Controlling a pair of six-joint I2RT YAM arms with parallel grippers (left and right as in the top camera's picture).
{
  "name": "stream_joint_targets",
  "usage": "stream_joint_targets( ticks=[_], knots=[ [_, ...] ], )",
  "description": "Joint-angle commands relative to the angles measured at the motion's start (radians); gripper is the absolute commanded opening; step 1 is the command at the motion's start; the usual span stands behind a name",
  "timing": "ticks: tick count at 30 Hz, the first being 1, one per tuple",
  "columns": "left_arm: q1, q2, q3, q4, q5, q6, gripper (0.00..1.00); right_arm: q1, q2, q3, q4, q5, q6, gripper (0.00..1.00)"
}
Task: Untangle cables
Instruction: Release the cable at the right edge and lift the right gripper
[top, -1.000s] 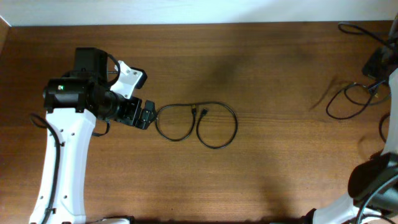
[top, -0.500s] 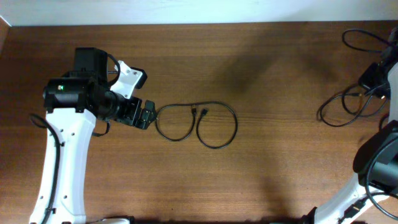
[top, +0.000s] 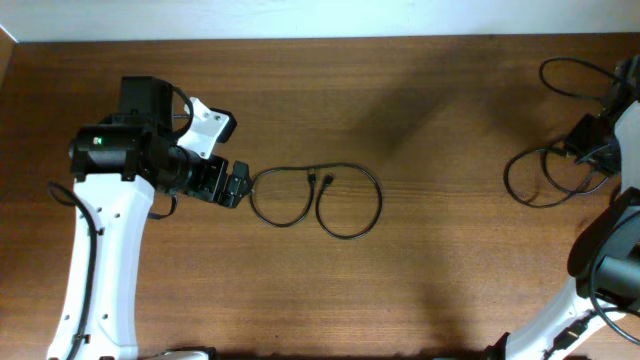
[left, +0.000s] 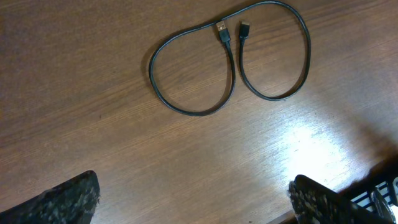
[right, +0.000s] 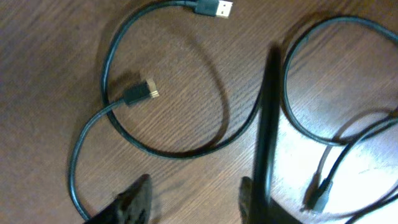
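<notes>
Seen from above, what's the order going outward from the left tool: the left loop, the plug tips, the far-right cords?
1. Left loop, right beside the left tool.
2. Plug tips, mid-table.
3. Far-right cords, on the opposite side.

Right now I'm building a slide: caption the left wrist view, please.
Open left gripper faces one black cable lying in two loops, both plugs between them.

Robot lab bench (so it looks), wood-grain table (top: 420, 250), plain white wall (top: 300, 18), white arm (top: 100, 240) mounted alongside
</notes>
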Motion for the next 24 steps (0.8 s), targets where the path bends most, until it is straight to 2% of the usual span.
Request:
stream_joint_targets(
  ticks=[1,3,11,15,18,20,22,24],
  knots=[
    [0.006,0.005,-0.003,0.001,0.015,0.016,0.99,-0.004,0.016,-0.005,-0.036,-0.006,0.005,0.57],
    [0.006,0.005,-0.003,0.001,0.015,0.016,0.99,-0.004,0.011,-0.005,-0.068,-0.006,0.005,0.62],
    [0.006,0.005,-0.003,0.001,0.015,0.016,0.99,-0.003,-0.140,-0.005,-0.132,-0.010,0.001,0.62],
    [0.006,0.005,-0.003,0.001,0.015,0.016,0.99,-0.003,-0.282,-0.005,-0.137,-0.104,-0.051,0.61],
    [0.006,0.005,-0.003,0.001,0.015,0.016,0.99,-0.001,-0.371,-0.005,-0.174,-0.259,-0.061,0.62],
    [0.006,0.005,-0.003,0.001,0.015,0.016,0.99,-0.001,-0.398,-0.005,-0.204,-0.370,-0.135,0.62],
    [0.006,0.005,-0.003,0.001,0.015,0.016,0.99,-0.001,-0.403,-0.005,-0.235,-0.428,-0.139,0.62],
    [0.006,0.005,-0.003,0.001,0.015,0.016,0.99,0.012,-0.403,-0.005,-0.263,-0.521,-0.227,0.62]
  ],
)
